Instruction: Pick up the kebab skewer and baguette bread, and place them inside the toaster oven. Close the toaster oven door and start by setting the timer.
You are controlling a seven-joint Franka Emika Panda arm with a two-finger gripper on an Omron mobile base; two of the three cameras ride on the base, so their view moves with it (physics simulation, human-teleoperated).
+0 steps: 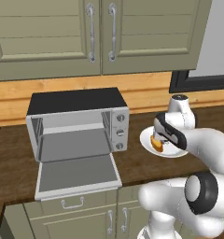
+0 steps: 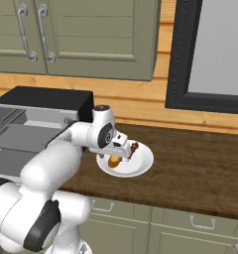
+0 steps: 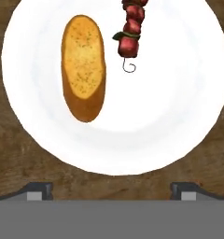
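On the wooden counter a white plate (image 3: 160, 116) carries the baguette bread (image 3: 83, 67), a golden oval loaf, on its left. The kebab skewer (image 3: 131, 30), with dark red chunks, lies on the upper part of the plate. My gripper (image 3: 111, 191) hovers open straight above the plate's near rim, touching neither piece. From the right base view the gripper (image 2: 121, 153) hangs over the plate (image 2: 141, 166), with the baguette bread (image 2: 113, 161) and kebab skewer (image 2: 134, 148) beneath it. The toaster oven (image 1: 76, 100) stands left of the plate. The toaster oven door (image 1: 79, 175) is folded down flat.
Three knobs (image 1: 119, 132) sit in a column on the oven's right side. Wall cabinets (image 1: 100, 32) hang above the counter. A black-framed window (image 2: 210, 49) is at the right. The counter's front edge (image 2: 180, 211) runs above the lower drawers.
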